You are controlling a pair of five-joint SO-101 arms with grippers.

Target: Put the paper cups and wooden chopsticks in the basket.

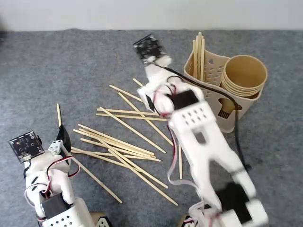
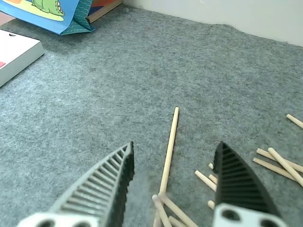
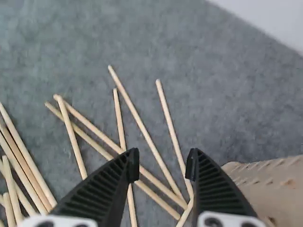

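1. The cups look finished: the paper cups (image 1: pixel 245 73) sit stacked in the basket (image 1: pixel 227 116) at 2 o'clock on the grey mat (image 1: pixel 71 61), with the upright chopsticks (image 1: pixel 199 49) beside them.
2. I judge the chopsticks to be the step in hand, since most wooden chopsticks (image 1: pixel 124 142) lie scattered mid-mat.
3. My left gripper (image 2: pixel 175 150), at 8 o'clock, is spread wide and empty, straddling a lone chopstick (image 2: pixel 169 142).
4. My right gripper (image 3: pixel 163 158) hangs near the basket, slightly parted and holding nothing.
5. Next I'd move the right gripper left over the scattered chopsticks and keep the left gripper still.
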